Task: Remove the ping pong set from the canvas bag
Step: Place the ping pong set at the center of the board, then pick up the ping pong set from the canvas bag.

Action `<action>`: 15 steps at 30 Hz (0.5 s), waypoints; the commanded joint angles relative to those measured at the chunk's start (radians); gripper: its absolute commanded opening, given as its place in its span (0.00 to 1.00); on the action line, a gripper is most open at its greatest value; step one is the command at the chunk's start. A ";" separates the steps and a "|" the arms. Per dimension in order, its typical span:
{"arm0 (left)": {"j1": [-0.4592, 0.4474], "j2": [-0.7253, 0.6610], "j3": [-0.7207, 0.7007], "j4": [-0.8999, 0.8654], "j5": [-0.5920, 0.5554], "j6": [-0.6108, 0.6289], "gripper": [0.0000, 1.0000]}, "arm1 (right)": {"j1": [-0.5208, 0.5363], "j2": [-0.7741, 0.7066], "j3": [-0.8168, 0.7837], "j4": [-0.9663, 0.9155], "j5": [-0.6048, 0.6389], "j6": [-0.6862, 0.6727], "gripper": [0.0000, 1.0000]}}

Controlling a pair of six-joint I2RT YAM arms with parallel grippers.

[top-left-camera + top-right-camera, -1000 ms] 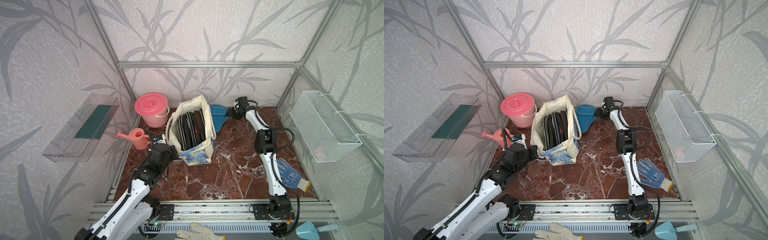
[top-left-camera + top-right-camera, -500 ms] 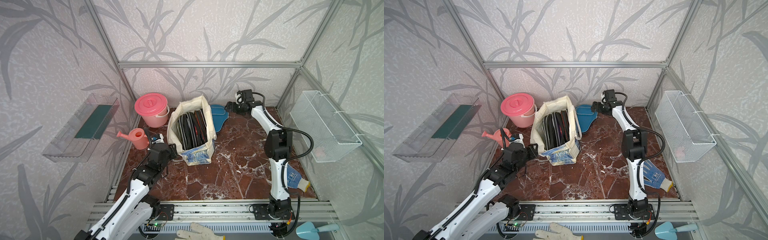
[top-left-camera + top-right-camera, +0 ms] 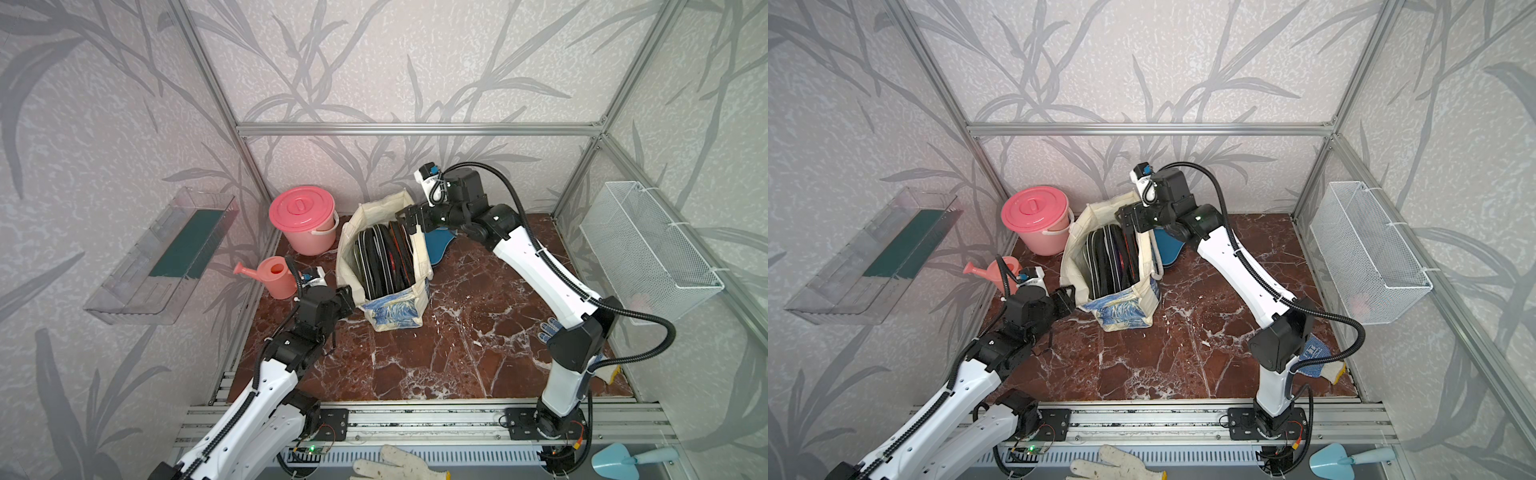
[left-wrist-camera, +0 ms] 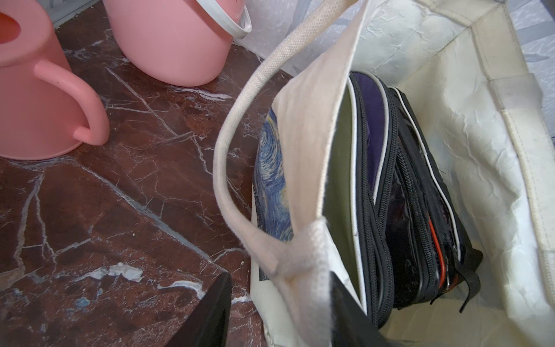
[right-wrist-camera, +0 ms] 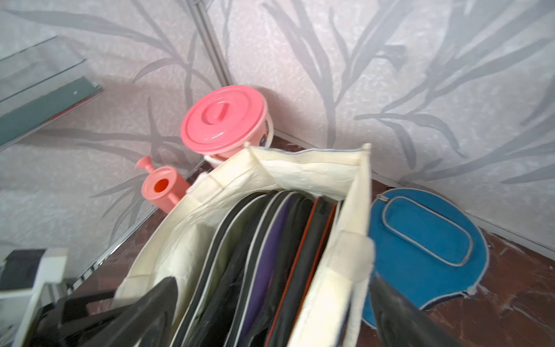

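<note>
Beside the canvas bag, pink bucket, its label apparently illegible

The worktop is a red-brown marble slab veined in white; a pink lidded bucket stands in its far left corner; a pink watering can sits just in front of that, against the left edge; the canvas bag stands upright, left of the middle and closer to the far edge; a teal paddle case lies flat just beside the bag's right side, near the far edge; a blue knitted glove lies by the right edge toward the front, partly hidden.
</note>
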State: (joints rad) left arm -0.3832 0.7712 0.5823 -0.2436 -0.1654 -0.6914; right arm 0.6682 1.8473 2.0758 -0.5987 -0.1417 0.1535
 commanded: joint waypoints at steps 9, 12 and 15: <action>0.013 0.029 -0.016 0.115 -0.043 -0.036 0.55 | 0.138 0.156 0.169 -0.284 0.141 -0.065 0.84; 0.014 0.062 -0.012 0.134 -0.031 -0.028 0.23 | 0.142 0.223 0.236 -0.329 0.138 -0.059 0.65; 0.016 0.082 -0.013 0.146 -0.024 -0.025 0.06 | 0.143 0.286 0.306 -0.366 0.134 -0.059 0.59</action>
State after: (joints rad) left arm -0.3744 0.8383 0.5785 -0.1326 -0.1780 -0.7193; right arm 0.8120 2.0956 2.3173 -0.8829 -0.0261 0.1024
